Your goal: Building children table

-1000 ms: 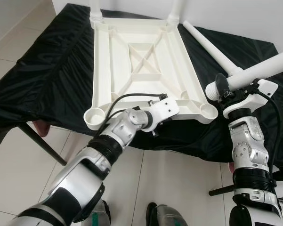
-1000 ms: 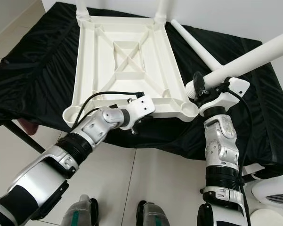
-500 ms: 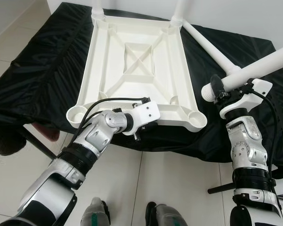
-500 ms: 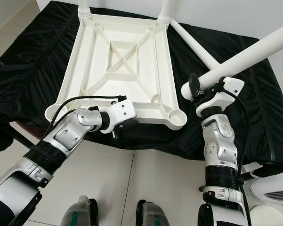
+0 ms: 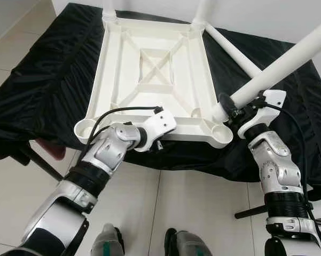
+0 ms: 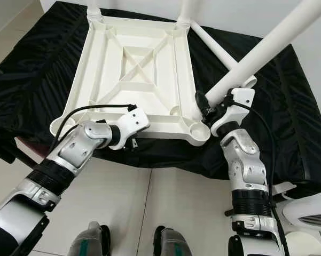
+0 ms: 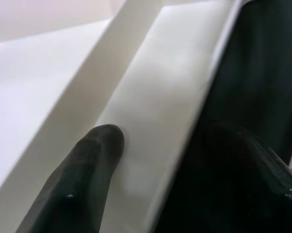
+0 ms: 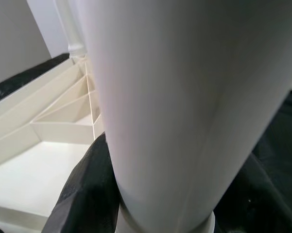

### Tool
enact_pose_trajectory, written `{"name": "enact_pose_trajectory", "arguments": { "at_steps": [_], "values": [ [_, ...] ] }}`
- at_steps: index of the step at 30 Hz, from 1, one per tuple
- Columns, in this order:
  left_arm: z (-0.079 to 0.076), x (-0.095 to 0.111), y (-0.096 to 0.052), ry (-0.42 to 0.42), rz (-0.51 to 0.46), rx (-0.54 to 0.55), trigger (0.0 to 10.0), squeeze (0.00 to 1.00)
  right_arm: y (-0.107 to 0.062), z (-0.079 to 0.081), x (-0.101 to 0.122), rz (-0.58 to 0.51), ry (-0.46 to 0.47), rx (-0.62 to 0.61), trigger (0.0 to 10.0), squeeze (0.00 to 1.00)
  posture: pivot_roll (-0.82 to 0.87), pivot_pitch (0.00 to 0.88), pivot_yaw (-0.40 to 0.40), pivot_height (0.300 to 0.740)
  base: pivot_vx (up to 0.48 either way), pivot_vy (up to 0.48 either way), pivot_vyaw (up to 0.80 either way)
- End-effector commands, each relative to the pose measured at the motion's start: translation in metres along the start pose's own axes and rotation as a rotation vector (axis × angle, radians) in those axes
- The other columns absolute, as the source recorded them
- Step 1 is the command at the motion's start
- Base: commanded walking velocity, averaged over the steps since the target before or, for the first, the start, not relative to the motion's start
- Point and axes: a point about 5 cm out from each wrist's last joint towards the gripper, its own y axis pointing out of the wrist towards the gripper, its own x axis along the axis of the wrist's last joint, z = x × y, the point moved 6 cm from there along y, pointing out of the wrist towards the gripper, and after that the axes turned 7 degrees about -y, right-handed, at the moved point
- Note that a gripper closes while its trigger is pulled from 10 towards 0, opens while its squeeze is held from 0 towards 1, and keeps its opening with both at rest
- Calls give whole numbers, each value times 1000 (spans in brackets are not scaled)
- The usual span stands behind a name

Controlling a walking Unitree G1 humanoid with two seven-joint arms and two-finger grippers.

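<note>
Two legs fitted: the far corner sockets of the upturned white tabletop (image 5: 155, 74) each carry an upright white leg, one at the far left (image 5: 109, 7), one at the far right (image 5: 202, 10)
Tabletop position: lying underside up on a black cloth (image 5: 48, 74) that drapes the work surface, ribs and a crossed brace facing up, its near edge just short of the cloth's front
Near sockets: the near-left socket (image 5: 85, 128) is bare; the near-right socket (image 5: 220, 130) sits just below the end of the held leg
Held leg: a long white leg (image 5: 280, 63) slants up and away to the right, its lower end close above the near-right socket; whether it touches the socket I cannot tell
Right gripper: right gripper (image 5: 231, 109) clenched around the lower end of that leg; the right wrist view shows a black finger (image 8: 87, 194) pressed to the tube on one side and a dark pad on the other
Loose leg: another white leg (image 5: 232, 50) lies flat on the cloth, just beside the tabletop's right edge, running from the far-right corner toward the right
Left gripper: left gripper (image 5: 159, 143) at the middle of the tabletop's near rim; in the left wrist view one black finger (image 7: 85, 174) lies on the inner white face and the other (image 7: 243, 174) sits outside it against the cloth, so the rim runs between the open fingers
Floor: pale tiles (image 5: 203, 213) below, with the robot's own feet (image 5: 179, 242) near the bottom edge
</note>
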Motion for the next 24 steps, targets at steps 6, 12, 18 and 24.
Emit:
{"name": "enact_pose_trajectory", "arguments": {
  "at_steps": [6,12,18,24],
  "values": [
    [9,32,-8,-71,-131,102,10000,0,-4,7,-8,79,-95,61,10000,0,42,111,-81,740,0,0,0],
    [14,46,-14,-76,-186,143,10000,0,-11,8,-15,139,-123,68,10000,0,44,108,-81,740,0,0,0],
    [20,60,-21,-72,-243,188,10000,0,-18,4,-14,152,-152,56,10000,0,40,106,-79,740,0,0,0],
    [19,64,-21,-90,-276,215,10000,0,-27,4,-10,154,-138,51,10000,0,30,97,-76,740,0,0,0]
  ]
}}
